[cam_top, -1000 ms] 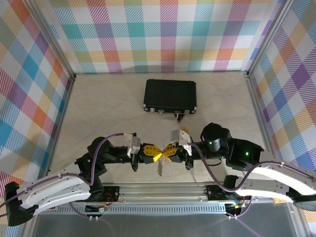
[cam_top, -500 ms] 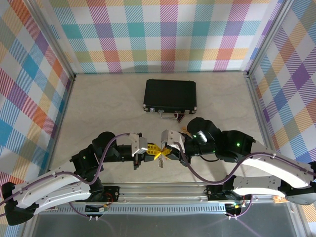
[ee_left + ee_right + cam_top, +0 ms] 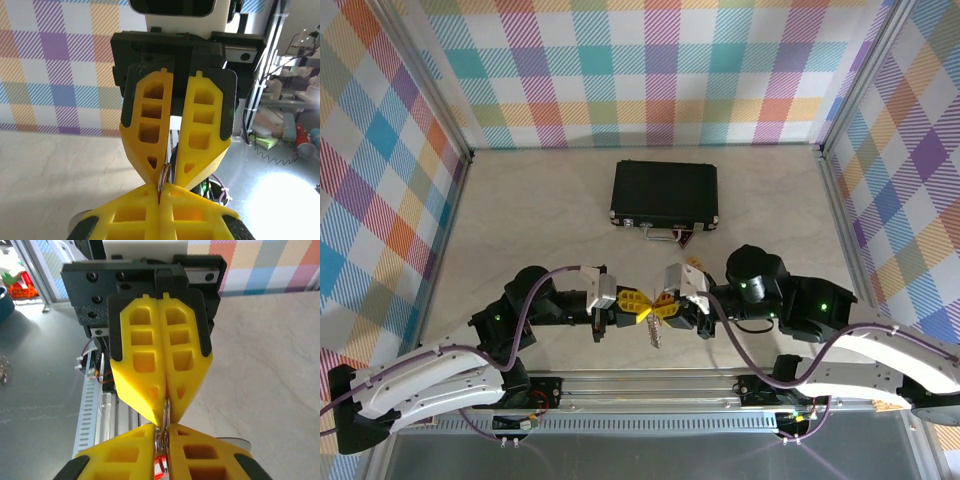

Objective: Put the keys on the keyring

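**Status: both parts in hand, threading not confirmed**

My left gripper (image 3: 632,303) and right gripper (image 3: 665,306) meet tip to tip above the near edge of the table (image 3: 520,220), well apart from the black case (image 3: 665,193).

Left jaws: pressed together, with a thin edge of metal pinched at the very tips. I take this metal to be the keyring (image 3: 165,410).

Right jaws: drawn narrow. In the right wrist view, a sliver of red sits between my own fingers (image 3: 135,450). I read it as the head of the key (image 3: 159,466), with silver metal just above it.

In the top view, a short silver piece hangs below the meeting point. It is too small for me to say which part it is.

Done: both items are lifted off the table and brought together.

Not established: whether the key's hole has passed onto the loop. The contact point is hidden between four fingertips in each wrist view.

Remaining, in my judgement: work the key through the ring's opening, let go of the key and check that it hangs from the ring.
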`<control>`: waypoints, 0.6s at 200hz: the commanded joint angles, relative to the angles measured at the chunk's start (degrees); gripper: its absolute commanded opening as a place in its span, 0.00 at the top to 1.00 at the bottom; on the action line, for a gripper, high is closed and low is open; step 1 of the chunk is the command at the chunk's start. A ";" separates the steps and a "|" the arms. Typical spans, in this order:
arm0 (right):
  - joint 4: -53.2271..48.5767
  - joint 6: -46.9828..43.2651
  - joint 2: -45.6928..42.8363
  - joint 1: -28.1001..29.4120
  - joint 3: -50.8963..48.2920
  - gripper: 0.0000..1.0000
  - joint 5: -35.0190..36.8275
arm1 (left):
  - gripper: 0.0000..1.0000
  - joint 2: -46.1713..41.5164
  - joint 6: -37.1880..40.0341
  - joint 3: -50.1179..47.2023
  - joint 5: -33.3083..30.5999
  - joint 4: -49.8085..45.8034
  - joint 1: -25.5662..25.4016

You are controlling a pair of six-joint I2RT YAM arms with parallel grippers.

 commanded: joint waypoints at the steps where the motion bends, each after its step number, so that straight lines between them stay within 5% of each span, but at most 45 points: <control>1: 5.18 2.16 -0.81 0.61 -0.72 0.87 -4.12 | 1.00 0.73 -3.03 -0.40 2.64 9.45 -0.13; 34: 5.87 2.77 -2.13 0.61 -1.24 0.87 -5.01 | 1.00 1.18 -7.66 -2.86 6.03 18.48 -0.18; 62: 7.72 2.52 -3.70 0.61 -2.26 0.99 -6.16 | 1.00 1.39 -8.54 -3.01 6.71 19.04 -0.17; 100: 3.75 0.76 -2.45 0.61 -0.46 1.00 -3.76 | 1.00 -1.27 -2.50 -1.18 1.21 7.17 -0.13; 120: -0.62 -0.94 0.30 0.63 2.13 1.00 -1.45 | 0.88 -2.75 2.72 0.76 -4.26 -2.85 -0.19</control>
